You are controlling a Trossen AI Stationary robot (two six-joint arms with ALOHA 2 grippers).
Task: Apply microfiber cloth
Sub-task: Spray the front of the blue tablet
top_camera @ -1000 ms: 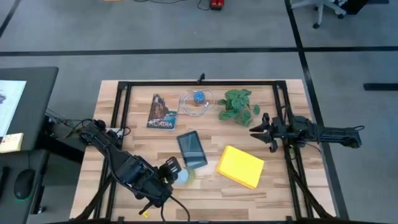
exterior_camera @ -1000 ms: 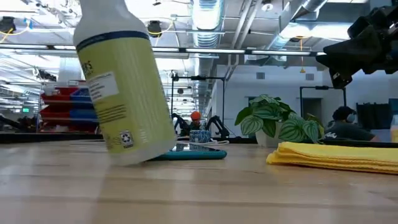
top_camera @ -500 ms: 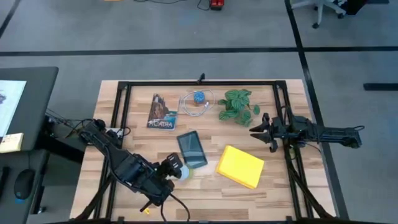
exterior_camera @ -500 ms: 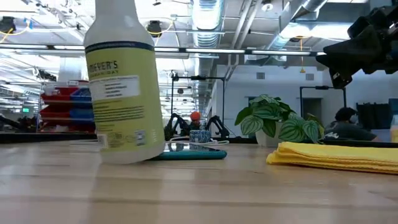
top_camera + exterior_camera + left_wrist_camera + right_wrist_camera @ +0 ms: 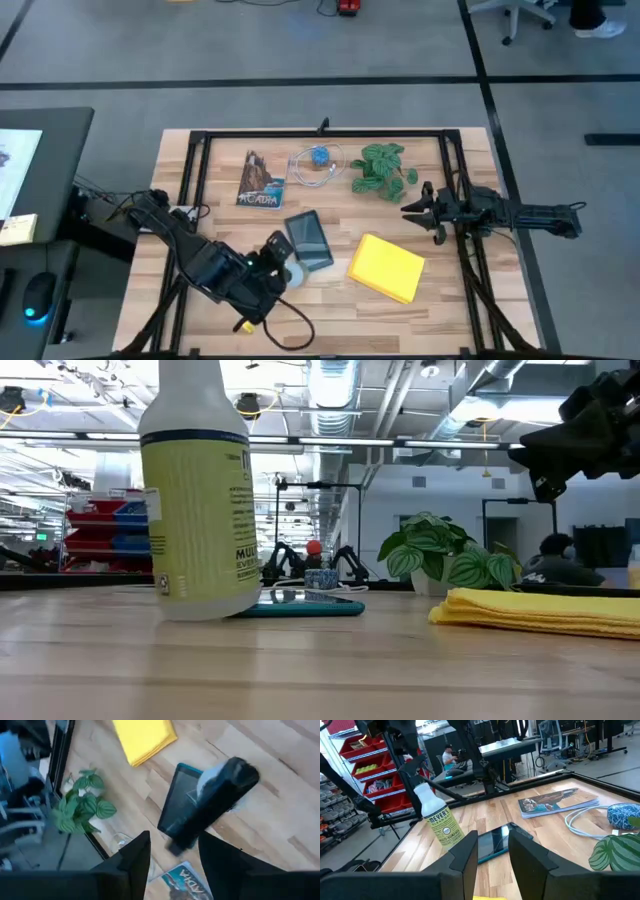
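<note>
On the wooden counter [image 5: 440, 305] the spray bottle [image 5: 200, 490], tilted a second ago, now stands upright beside the tablet [image 5: 309, 240], the left gripper [image 5: 272, 262] open above it, while the microfiber cloth [image 5: 386, 267] lies untouched toward the right edge, the right gripper [image 5: 420, 213] open nearby.

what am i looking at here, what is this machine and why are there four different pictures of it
This is a robot with two dark arms working at a wooden table. The pictures come from four cameras: one looks straight down, one sits at table height, and one rides on each wrist.

On the table lie a yellow microfiber cloth, a dark tablet, a book, a small plant and a white cable. A spray bottle stands upright beside the tablet. The left gripper is right at it, but I cannot tell whether it is gripping the bottle. The right gripper hangs open near the plant, holding nothing.
</note>
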